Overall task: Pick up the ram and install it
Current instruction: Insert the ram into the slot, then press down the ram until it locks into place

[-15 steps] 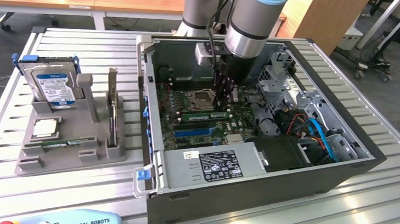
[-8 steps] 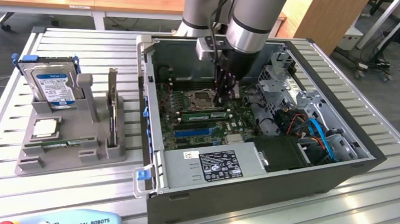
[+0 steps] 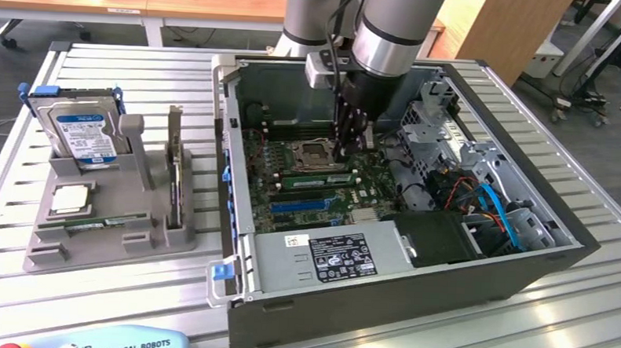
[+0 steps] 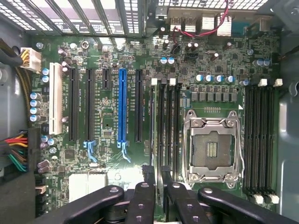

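— Progress?
— Down in the open grey metal computer case (image 3: 410, 304), over the green motherboard (image 4: 105, 126). The pick-up looks done: the long thin green ram stick (image 3: 310, 177) stands at the black slot (image 4: 161, 121) beside the silver CPU socket (image 3: 309, 152).
— And your gripper (image 3: 342, 160)?
— My black fingers (image 4: 140, 205) are slightly apart, clear above its top edge. I judge it not yet seated.

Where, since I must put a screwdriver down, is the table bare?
Bare slats: between the grey holder and the near edge, and beside the computer case on the exterior view's right. Crowded: inside the case, where the end effector hangs over the motherboard.
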`<state>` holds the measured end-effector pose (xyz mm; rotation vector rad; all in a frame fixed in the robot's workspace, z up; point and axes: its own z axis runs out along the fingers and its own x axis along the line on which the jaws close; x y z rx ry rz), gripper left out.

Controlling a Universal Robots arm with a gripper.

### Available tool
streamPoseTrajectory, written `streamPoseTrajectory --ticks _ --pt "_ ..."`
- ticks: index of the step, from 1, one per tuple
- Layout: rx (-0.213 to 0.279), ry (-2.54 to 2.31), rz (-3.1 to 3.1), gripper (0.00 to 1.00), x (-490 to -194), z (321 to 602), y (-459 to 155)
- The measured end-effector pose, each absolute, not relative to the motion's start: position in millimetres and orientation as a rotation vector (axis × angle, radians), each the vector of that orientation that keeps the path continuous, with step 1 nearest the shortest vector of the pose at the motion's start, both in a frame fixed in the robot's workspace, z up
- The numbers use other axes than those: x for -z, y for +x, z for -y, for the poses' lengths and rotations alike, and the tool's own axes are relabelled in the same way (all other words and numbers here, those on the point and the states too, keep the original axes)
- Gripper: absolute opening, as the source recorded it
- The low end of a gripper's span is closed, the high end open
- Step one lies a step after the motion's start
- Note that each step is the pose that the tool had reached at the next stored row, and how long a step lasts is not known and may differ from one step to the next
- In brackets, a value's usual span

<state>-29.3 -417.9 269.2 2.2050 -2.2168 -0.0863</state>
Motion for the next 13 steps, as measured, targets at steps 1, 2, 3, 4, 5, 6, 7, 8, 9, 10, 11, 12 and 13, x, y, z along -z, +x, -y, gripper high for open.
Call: streamPoseTrajectory --ticks 1,2,3,4,5,6,7,8,9,10,11,12,13 --pt "0.086 2.205 2.217 0.19 -269.2 417.9 -29.3" --pt "0.086 2.205 2.217 0.19 -269.3 417.9 -29.3" --pt "0.086 2.205 2.217 0.19 -269.3 417.9 -29.3" --pt "0.086 2.205 2.217 0.19 -269.3 417.9 -29.3" --pt "0.086 2.205 2.217 0.19 -269.3 417.9 -29.3" --pt "0.086 2.205 2.217 0.19 -269.3 417.9 -29.3" --pt "0.086 2.205 2.217 0.19 -269.3 417.9 -29.3" --pt "0.086 2.205 2.217 0.19 -269.3 417.9 -29.3" --pt "0.086 2.205 2.217 0.19 -269.3 417.9 -29.3" --pt "0.086 2.205 2.217 0.19 -269.3 417.9 -29.3" --pt "0.086 2.205 2.217 0.19 -269.3 417.9 -29.3" --pt "0.086 2.205 2.217 0.19 -269.3 417.9 -29.3" --pt "0.086 2.205 2.217 0.19 -269.3 417.9 -29.3"
